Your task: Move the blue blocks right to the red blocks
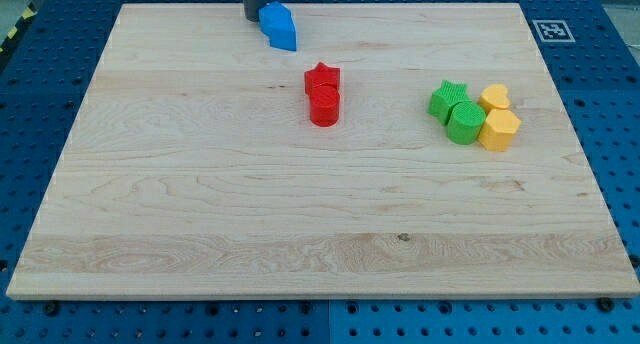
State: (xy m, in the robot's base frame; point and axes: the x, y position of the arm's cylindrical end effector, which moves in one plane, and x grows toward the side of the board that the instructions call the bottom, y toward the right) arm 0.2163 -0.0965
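**Blue blocks at the top, waiting for a push toward the red ones**

This arm had no fingers at all, so nothing could open, close or hold. It ended in a dark rod, and my tip [253,19] sat on the wooden surface [200,204] near the view's top edge. My tip was right against the left side of the blue blocks [279,26], touching them or very nearly so. The blue shapes were bunched so tightly that I could not tell how many there were or what shapes they had.

The red star block [322,79] and the red round block [324,107] stood touching each other, below and to the right of the blue ones, with some bare wood between them. Far off to the view's right sat a green star block [447,98], a green round block [465,122] and two yellow blocks [497,119], all huddled together.

To do the step well, I think the push should go down and to the right, slow and steady, from behind the middle of the blue bunch. A push off to one side could make the blue blocks spin or slip away. It should stop once blue met red, so the red ones did not get knocked away.
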